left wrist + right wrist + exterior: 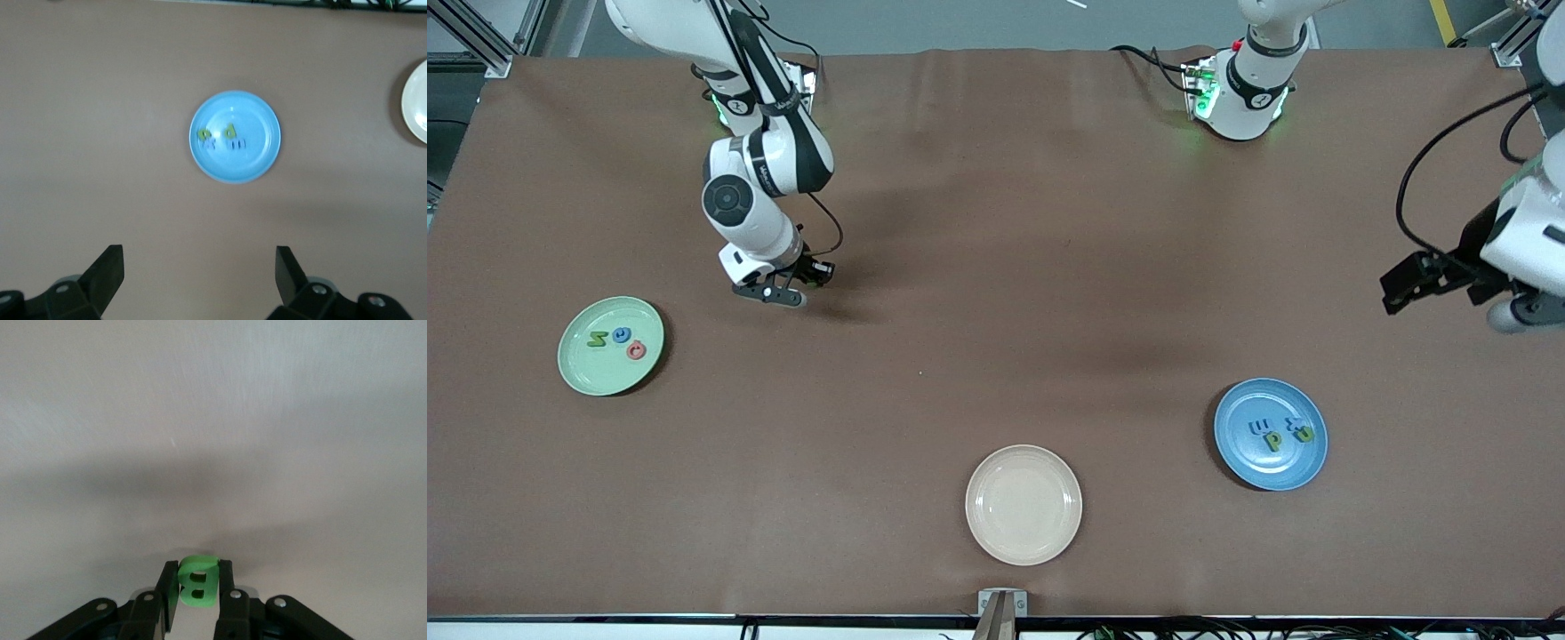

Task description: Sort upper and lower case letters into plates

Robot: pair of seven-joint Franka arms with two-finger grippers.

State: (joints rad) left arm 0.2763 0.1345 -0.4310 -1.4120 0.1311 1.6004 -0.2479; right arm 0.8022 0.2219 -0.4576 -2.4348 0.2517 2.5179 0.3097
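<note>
The right gripper (785,293) pinches a green B (196,581) upright between its fingers, low over bare brown cloth (978,267). The green plate (578,369), holding three letters, lies close by, nearer the front camera and toward the right arm's end. The left gripper (199,277) moves spread wide above the blue plate (1232,444), which holds four letters.

The brown counter (996,267) carries a pale green plate (583,369) toward the right arm's end, a blue plate (1240,458) toward the left arm's, and a seemingly bare cream plate (1024,505) nearest the front camera.
</note>
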